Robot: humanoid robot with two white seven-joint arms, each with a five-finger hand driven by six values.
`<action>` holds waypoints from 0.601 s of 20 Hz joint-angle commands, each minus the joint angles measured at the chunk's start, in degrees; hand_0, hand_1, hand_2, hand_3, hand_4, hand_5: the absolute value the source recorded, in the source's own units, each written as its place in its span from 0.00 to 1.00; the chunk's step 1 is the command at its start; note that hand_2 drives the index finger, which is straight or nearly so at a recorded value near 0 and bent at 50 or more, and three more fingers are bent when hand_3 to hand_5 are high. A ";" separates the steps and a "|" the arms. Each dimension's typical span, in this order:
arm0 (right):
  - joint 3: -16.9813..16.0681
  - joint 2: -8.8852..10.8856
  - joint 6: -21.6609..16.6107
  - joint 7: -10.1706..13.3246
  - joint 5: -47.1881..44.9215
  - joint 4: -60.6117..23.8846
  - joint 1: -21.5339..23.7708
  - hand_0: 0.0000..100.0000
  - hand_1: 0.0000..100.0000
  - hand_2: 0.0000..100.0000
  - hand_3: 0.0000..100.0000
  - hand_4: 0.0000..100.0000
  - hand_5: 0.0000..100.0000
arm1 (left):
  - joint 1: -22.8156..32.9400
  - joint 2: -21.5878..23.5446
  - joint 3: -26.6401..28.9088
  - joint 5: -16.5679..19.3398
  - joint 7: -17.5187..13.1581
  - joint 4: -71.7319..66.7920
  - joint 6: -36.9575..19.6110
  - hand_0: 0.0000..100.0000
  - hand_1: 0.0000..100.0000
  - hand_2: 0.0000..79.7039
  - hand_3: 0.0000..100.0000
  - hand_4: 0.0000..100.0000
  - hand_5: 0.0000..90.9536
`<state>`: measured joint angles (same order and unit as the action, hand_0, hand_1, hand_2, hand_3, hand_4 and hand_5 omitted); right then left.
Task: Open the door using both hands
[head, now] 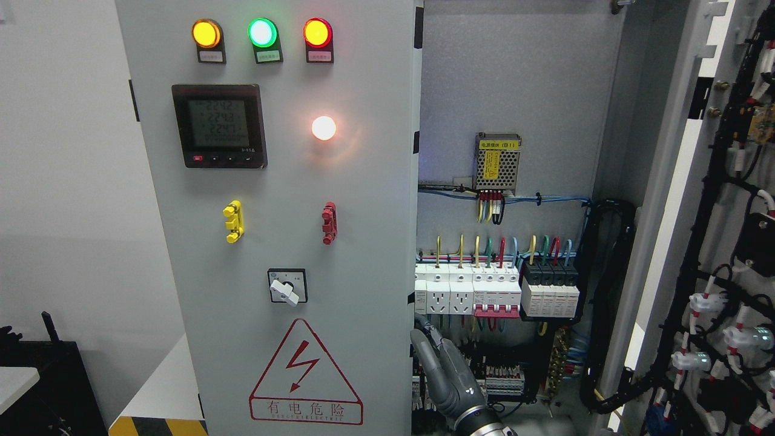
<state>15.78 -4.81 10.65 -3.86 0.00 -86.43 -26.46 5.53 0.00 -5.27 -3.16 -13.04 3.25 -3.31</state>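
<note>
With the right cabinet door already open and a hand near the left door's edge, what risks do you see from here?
1. The grey robot hand sits just in front of the exposed white circuit breakers and coloured wiring; a slip could snag a wire.
2. The lit indicator lamps suggest that the cabinet is powered, so contact inside may be dangerous.
3. Its fingers lie by the closed grey left door edge and might get pinched.

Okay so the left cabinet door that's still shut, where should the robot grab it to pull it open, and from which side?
Grip the left door by its exposed right vertical edge, coming from the open compartment on the right. Its face offers only small handles; the hand is already beside that edge, fingers extended upward.
</note>
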 commanded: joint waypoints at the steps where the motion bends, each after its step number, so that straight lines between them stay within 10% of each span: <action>1: 0.04 0.06 -0.02 -0.10 -2.11 -0.06 0.01 0.50 0.00 0.03 0.28 0.24 0.23 | 0.00 -1.49 0.00 0.00 0.03 0.00 -0.03 0.12 0.39 0.00 0.00 0.00 0.00; 12: 0.13 0.41 -0.02 -0.18 -3.60 -0.06 -0.08 0.50 0.00 0.13 0.37 0.35 0.33 | 0.00 -1.49 0.00 0.00 0.03 0.00 -0.03 0.12 0.39 0.00 0.00 0.00 0.00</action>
<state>15.85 -4.66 10.63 -3.94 -3.03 -86.47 -26.50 5.53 0.00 -5.27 -3.17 -13.04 3.25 -3.28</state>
